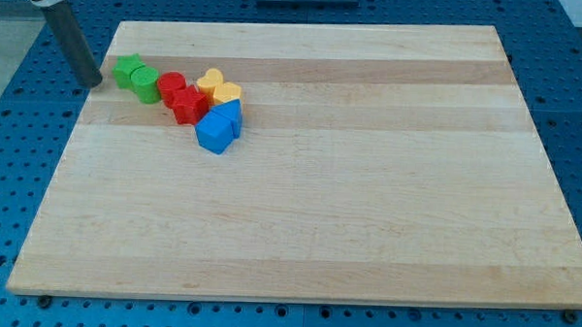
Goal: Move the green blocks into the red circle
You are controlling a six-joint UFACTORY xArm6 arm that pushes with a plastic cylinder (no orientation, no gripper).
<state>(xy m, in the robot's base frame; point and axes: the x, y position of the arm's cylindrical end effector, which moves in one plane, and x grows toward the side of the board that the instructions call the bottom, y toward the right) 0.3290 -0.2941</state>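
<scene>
Two green blocks lie near the board's upper left: a green star-like block [127,69] and a green cylinder [146,84], touching each other. Right of the cylinder and touching it is a red round block [171,86], with a red star-like block [186,107] just below it. My tip [93,82] is at the view's left, just off the board's left edge, a short gap left of the green blocks and not touching them.
A yellow heart block [211,80] and a second yellow block [227,93] sit right of the red ones. Two blue blocks [214,132] [232,114] lie just below them. The wooden board [348,204] rests on a blue perforated table.
</scene>
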